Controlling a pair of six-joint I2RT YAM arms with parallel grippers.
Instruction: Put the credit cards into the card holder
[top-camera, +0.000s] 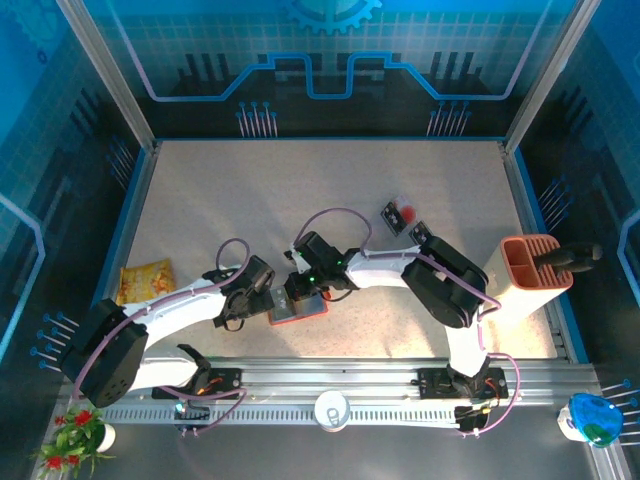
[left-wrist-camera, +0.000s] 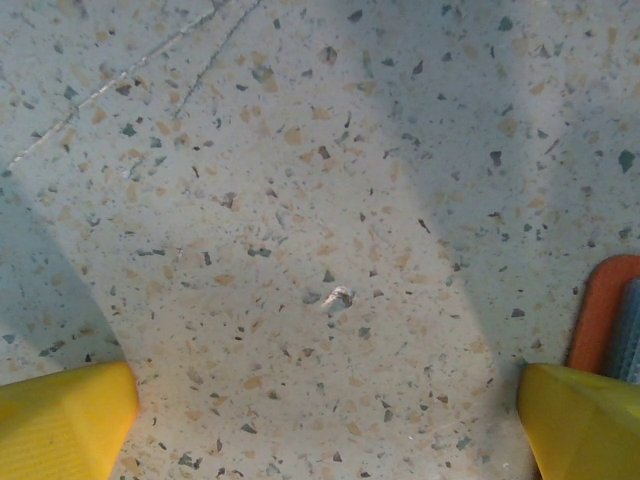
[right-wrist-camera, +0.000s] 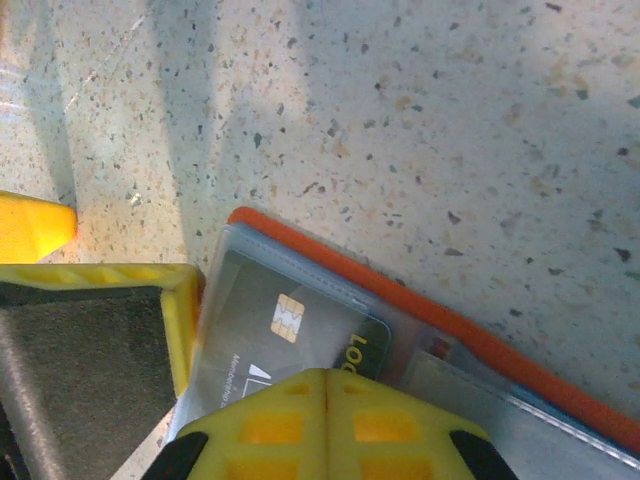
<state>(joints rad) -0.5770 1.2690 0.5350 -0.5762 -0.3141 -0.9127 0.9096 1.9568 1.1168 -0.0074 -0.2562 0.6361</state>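
Note:
The card holder (top-camera: 312, 309) lies open near the table's front, orange-rimmed (right-wrist-camera: 400, 285) with clear grey pockets. A dark credit card (right-wrist-camera: 290, 320) with a gold chip sits partly inside its left pocket. My right gripper (right-wrist-camera: 325, 400) is shut, nothing between its fingers, its tips resting over that card's near edge; from above it (top-camera: 300, 290) hovers on the holder. My left gripper (left-wrist-camera: 325, 430) is open over bare table, one finger (right-wrist-camera: 185, 320) against the holder's left edge (left-wrist-camera: 600, 310). Two more credit cards (top-camera: 398, 214) (top-camera: 418, 232) lie flat behind the right arm.
A terracotta slotted bin (top-camera: 535, 270) with a dark tool (top-camera: 572, 258) stands at the right edge. A yellow snack packet (top-camera: 147, 278) lies at the left. A cup (top-camera: 332, 408) sits on the front rail. Both forearms crowd the front middle.

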